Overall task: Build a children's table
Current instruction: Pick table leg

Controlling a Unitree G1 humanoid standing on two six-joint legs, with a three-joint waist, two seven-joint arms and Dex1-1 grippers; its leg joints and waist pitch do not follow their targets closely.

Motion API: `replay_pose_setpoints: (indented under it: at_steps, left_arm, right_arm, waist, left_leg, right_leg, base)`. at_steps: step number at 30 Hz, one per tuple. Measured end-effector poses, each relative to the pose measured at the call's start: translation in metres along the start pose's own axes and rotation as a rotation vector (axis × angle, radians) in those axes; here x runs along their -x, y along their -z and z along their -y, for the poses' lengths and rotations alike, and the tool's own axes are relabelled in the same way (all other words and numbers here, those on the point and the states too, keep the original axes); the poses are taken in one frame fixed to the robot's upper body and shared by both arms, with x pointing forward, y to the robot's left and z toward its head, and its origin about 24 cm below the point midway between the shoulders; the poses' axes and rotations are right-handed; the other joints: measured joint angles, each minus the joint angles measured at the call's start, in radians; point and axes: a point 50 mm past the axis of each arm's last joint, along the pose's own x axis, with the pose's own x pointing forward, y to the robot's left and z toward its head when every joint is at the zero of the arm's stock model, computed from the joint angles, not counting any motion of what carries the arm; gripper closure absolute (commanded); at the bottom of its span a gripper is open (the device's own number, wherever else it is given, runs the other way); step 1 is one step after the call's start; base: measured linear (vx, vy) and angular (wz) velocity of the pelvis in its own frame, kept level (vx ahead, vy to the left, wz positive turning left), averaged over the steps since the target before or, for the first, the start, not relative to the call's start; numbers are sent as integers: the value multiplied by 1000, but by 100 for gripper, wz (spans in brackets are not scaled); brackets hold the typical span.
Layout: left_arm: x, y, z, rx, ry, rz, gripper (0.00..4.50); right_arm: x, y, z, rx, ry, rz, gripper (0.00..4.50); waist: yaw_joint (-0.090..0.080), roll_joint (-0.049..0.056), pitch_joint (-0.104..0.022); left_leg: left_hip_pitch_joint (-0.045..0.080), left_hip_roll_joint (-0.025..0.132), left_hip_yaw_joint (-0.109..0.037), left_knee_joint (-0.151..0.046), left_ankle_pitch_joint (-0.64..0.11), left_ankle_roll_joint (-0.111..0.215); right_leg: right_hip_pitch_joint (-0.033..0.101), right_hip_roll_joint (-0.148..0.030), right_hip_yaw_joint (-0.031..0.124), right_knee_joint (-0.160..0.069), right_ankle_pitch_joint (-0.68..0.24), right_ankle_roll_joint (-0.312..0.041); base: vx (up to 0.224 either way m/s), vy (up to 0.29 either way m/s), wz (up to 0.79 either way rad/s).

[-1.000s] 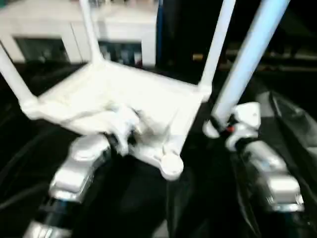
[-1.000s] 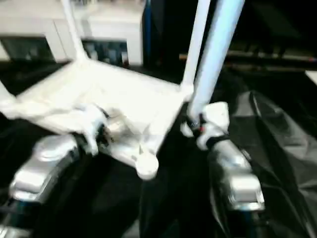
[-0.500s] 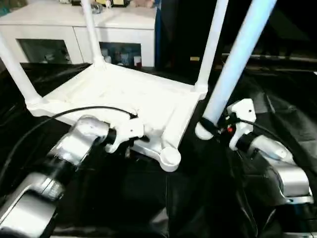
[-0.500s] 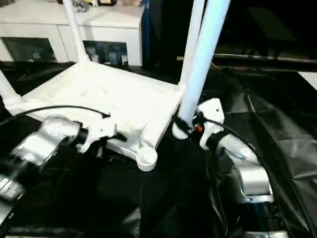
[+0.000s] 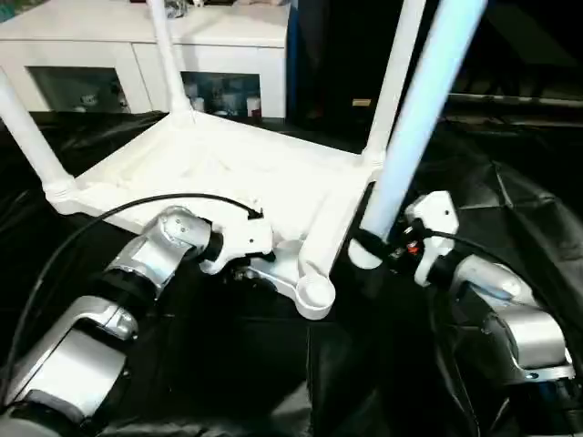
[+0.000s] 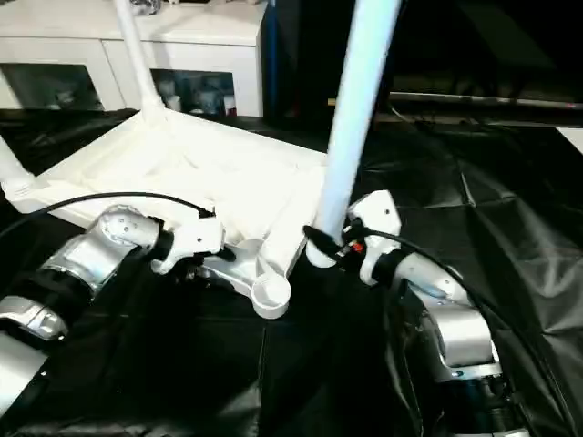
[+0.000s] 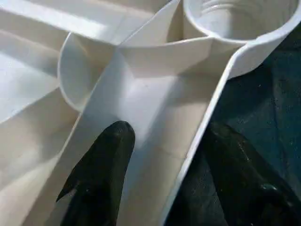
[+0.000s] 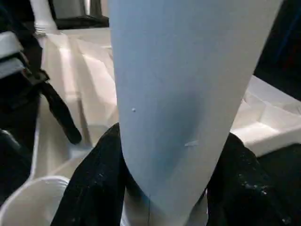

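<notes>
The children's table top [image 5: 228, 173] lies upside down on the black-covered desk [image 6: 510, 228], ribbed underside facing up. Three legs are seated in corner sockets and stand upright: one at the far left corner [image 5: 27, 137], one at the far middle [image 5: 166, 55], one at the far right corner [image 5: 393, 73]. The near corner socket [image 5: 315, 293] is empty, open end up, threads visible inside in the left wrist view.

Left pincer [image 7: 164, 174] straddles the near edge rail of the top just beside that empty socket: one black finger [image 7: 101, 174] inside the rib channel, the other outside the rim wall against the black cover. Half open, not yet closed on the rim of the top. In the head view the left pincer sits at the near edge, just left of the empty socket.

Right pincer [image 8: 162, 183] holds the fourth leg [image 5: 410, 118] near its lower end, black fingers [image 8: 89, 183] on either side of the tube. The leg is slightly tilted, top leaning to the right, and its bottom end [image 5: 363, 257] hangs just right of the empty socket, not in it, close beside the top's right edge.

A white glass-door cabinet [image 5: 137, 45] stands behind the desk.
</notes>
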Motion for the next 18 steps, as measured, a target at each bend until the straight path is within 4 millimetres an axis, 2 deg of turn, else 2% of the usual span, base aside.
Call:
replay_pose_setpoints:
  at_steps: [6,9,12,18]
  left_arm:
    - [1,2,0,2,14,-2,237]
    - [2,1,0,6,38,4,255]
    - [4,0,1,6,67,8,296]
    - [6,-2,-1,2,84,0,342]
  right_arm:
    - [-2,0,-2,-3,-9,1,261]
    - [-3,1,-4,-1,-20,-4,261]
    - [-5,2,-6,-1,-30,-11,261]
    - [-7,3,-7,1,-33,-15,261]
  waist:
    - [4,0,0]
    - [5,-5,3]
    - [5,-10,6]
    - [5,-11,6]
  left_leg:
    - [1,0,1,0,0,0]
    - [1,0,1,-1,0,-1]
    - [0,0,1,-2,1,-1]
    - [-1,1,2,-3,1,-1]
  right_leg:
    - [0,0,1,0,0,0]
    - [0,0,1,0,0,0]
    - [-1,0,0,0,0,0]
    - [-3,0,1,-1,0,0]
  base:
    - [0,0,0]
    - [0,0,0]
    - [0,0,0]
    - [0,0,0]
